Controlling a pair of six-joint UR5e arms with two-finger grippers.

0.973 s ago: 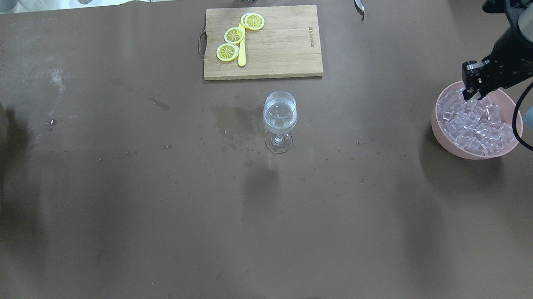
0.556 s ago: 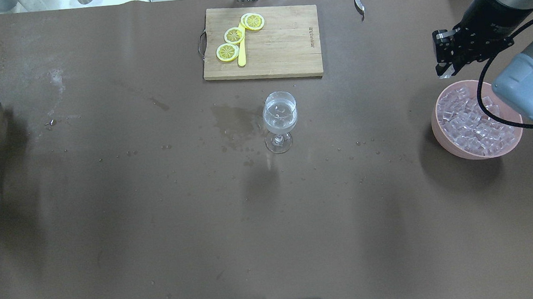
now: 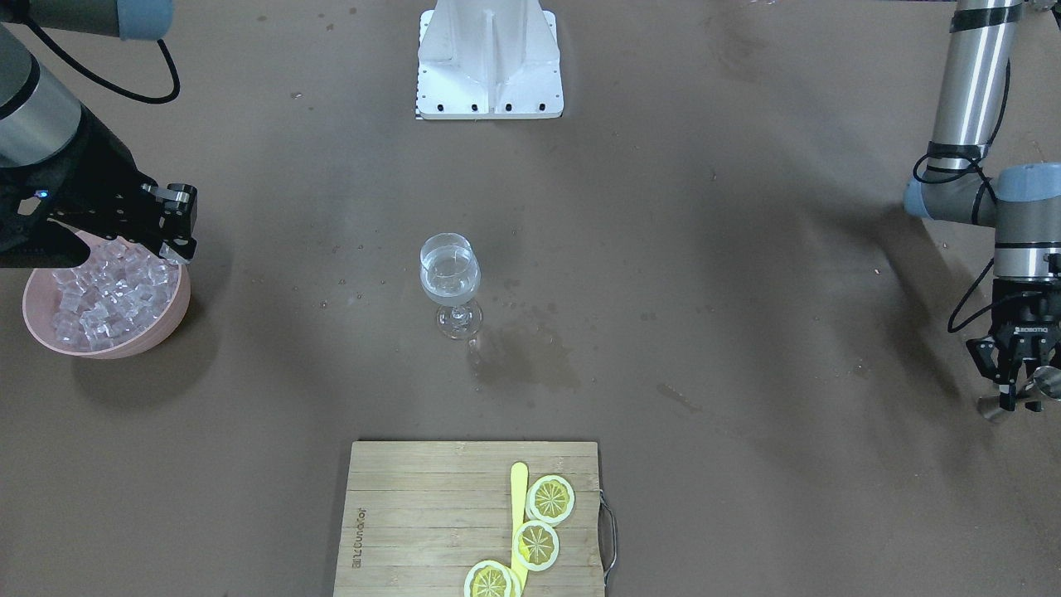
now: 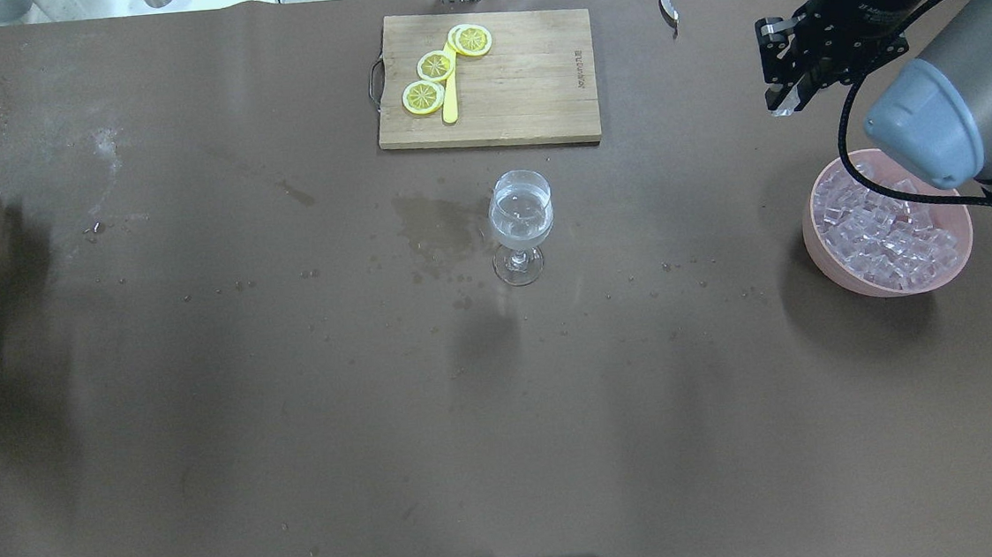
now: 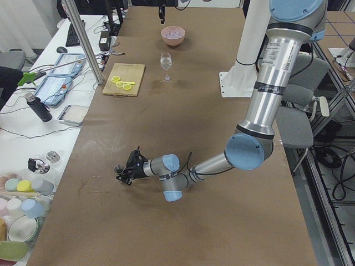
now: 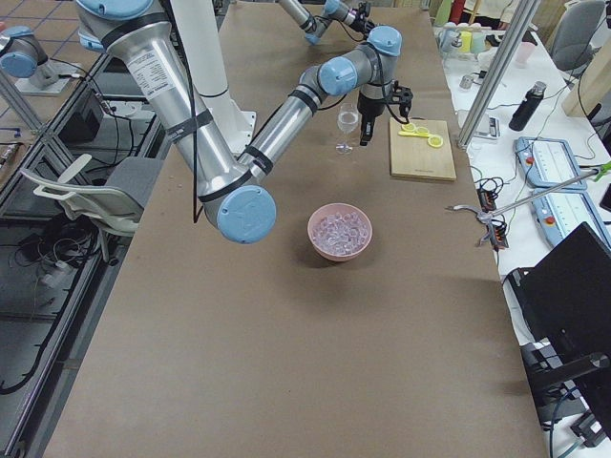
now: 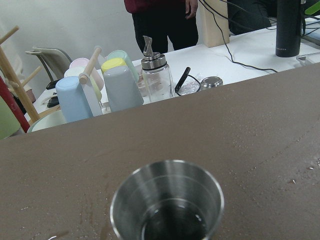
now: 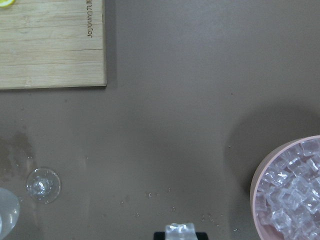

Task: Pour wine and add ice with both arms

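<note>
The right gripper [image 4: 785, 101], at two o'clock of the clear stemmed wine glass [image 4: 522, 223], pinches one glassy ice cube [image 8: 180, 229], likely slick and light, best squeezed on flat faces; the pink bowl of ice [image 4: 810, 240] sits at three o'clock; the left gripper [image 3: 1013, 385] clamps a small steel cup [image 7: 167, 220]

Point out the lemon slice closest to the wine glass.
The slice at the end of the row by the board's handle, nearest the edge facing the glass; the other two lie farther back.

Left arm [image 3: 971, 83]: silver-grey metal tubes, light-blue joint caps, looped black cable.
Right arm [image 4: 926, 116]: matching silver tube, blue-grey elbow cap, black wrist.
Base [image 3: 489, 66]: white bolted pedestal.
</note>
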